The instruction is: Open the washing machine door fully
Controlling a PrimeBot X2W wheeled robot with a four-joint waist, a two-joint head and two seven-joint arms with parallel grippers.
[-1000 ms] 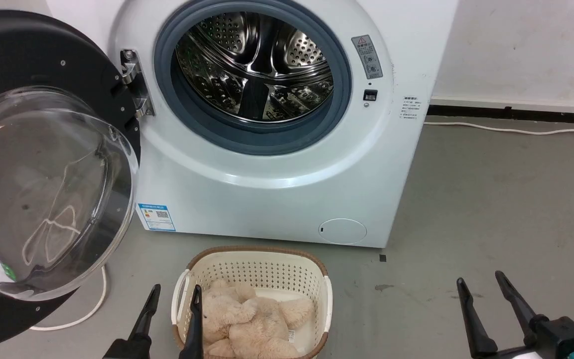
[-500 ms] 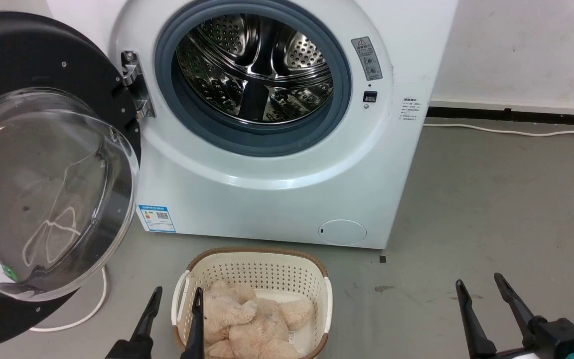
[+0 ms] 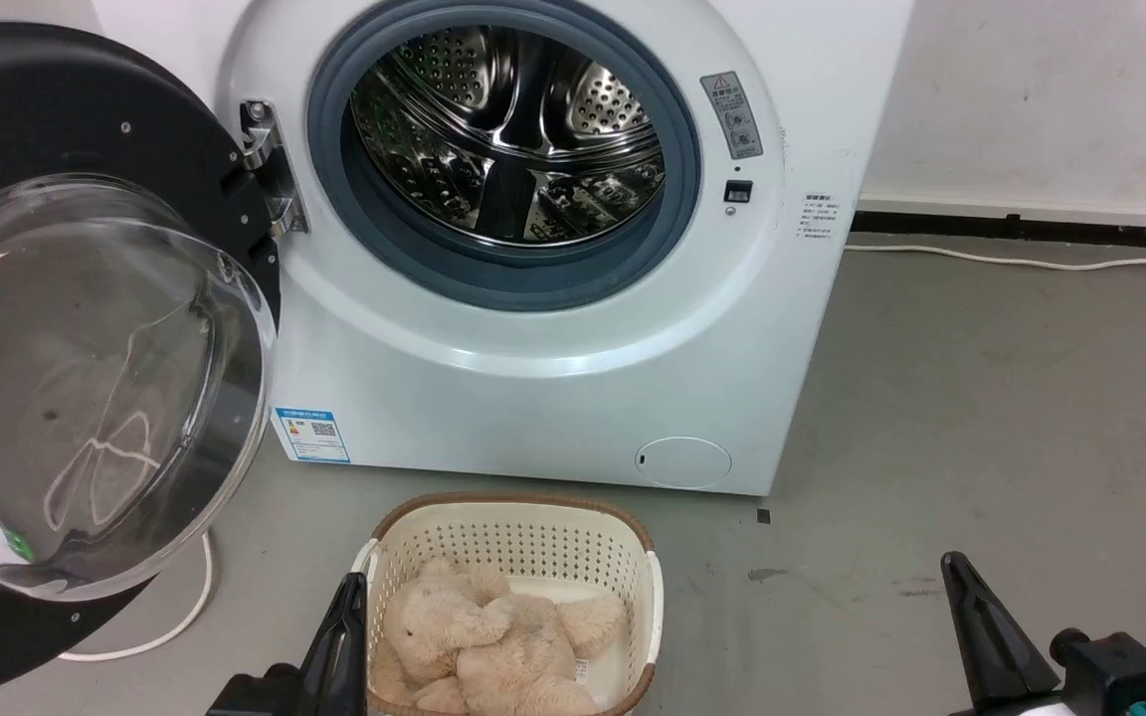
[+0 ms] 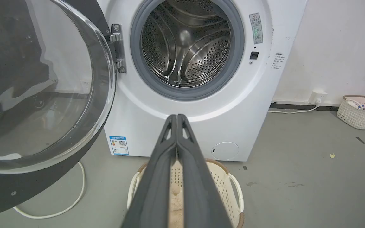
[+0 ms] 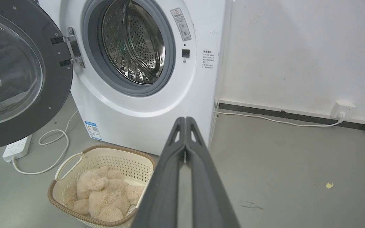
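Low before the washing machine (image 3: 533, 398), left gripper (image 3: 352, 589) and right gripper (image 3: 955, 565) have just pinched shut, empty, with the washing machine door (image 3: 86, 99) swung wide left.

Cream basket (image 3: 513, 542) with beige plush bear (image 3: 474, 636); white cable (image 3: 1031, 263) on grey floor (image 3: 981, 398)

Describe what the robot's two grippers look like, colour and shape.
The left gripper and right gripper match: each has two long, matte dark grey fingers tapering to narrow tips, with slim triangular cut-outs near the ends. In the head view, the right one's black base carries a small teal mark.
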